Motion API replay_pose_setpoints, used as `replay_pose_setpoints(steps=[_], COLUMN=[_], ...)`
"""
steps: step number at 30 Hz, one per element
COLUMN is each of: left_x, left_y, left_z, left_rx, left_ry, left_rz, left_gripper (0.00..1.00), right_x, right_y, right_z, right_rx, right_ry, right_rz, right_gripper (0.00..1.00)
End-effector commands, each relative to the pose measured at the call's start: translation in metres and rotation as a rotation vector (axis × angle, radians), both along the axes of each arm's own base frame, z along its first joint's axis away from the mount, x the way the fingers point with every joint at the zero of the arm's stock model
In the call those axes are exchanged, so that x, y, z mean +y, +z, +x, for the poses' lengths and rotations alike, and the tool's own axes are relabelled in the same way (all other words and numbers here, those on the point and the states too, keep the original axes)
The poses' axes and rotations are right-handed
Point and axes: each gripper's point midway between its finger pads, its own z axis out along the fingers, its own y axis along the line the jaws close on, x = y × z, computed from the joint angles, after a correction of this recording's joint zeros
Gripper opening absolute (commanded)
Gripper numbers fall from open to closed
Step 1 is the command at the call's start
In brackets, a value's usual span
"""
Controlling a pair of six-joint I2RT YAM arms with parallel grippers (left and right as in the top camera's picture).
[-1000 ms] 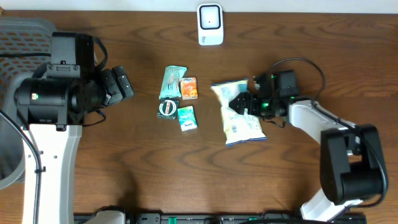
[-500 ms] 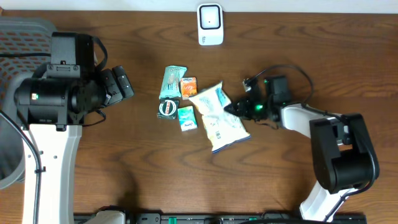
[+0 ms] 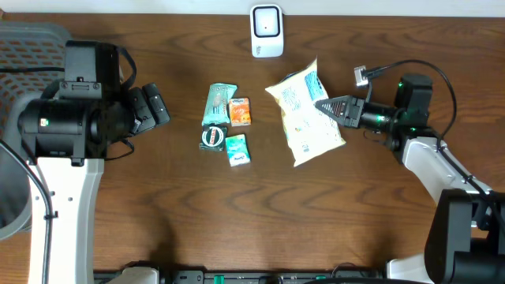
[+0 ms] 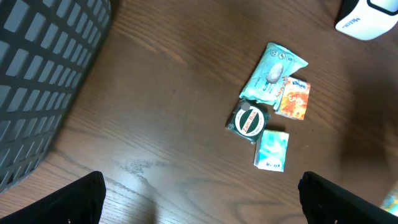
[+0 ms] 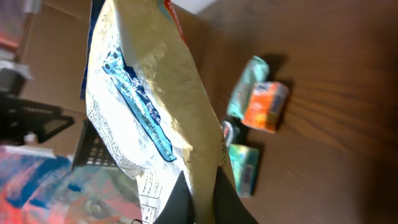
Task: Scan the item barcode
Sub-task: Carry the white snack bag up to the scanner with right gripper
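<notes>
Snack bag (image 3: 304, 118): pale with blue print, held above the table (image 3: 158, 213), just near-right of the white scanner (image 3: 267, 30).
Long axis: runs from the table's far edge toward its near edge, slightly slanted; the far end points toward the scanner.
Bag and jaws: the right gripper (image 3: 325, 105) reaches in from the right, its 2 fingers clamped on the bag's right edge (the wrist view shows the edge pinched between the fingertips (image 5: 229, 200)).
Left gripper (image 3: 154, 108): jaws spread wide, holding nothing, well left of the bag.
Cluster left of bag: 4 small items: teal pouch (image 3: 218, 103), orange box (image 3: 240, 111), dark square packet with a round label (image 3: 213, 136), teal packet (image 3: 237, 149).
</notes>
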Motion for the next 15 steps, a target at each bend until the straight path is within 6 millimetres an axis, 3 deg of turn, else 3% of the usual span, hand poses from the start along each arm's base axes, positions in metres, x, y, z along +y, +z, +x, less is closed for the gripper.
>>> replay_pose_setpoints(steps=[1, 8, 12, 15], left_x=[0.003, 0.003, 0.003, 0.003], left_y=[0.002, 0.002, 0.002, 0.002], left_z=[-0.001, -0.001, -0.001, -0.001], left_rx=[-0.005, -0.005, -0.005, -0.005], left_ry=[0.02, 0.02, 0.02, 0.02], left_rz=[0.006, 0.006, 0.006, 0.006], left_gripper=[0.98, 0.98, 0.98, 0.98], right_x=[0.0, -0.002, 0.004, 0.019], right_y=[0.026, 0.064, 0.066, 0.066], right_z=[-0.003, 0.039, 0.061, 0.067], right_rx=[0.015, -0.018, -0.002, 0.026], right_ry=[0.015, -0.204, -0.371, -0.444], right_rz=[0.069, 0.147, 0.165, 0.183], right_gripper=[0.01, 0.01, 0.01, 0.01])
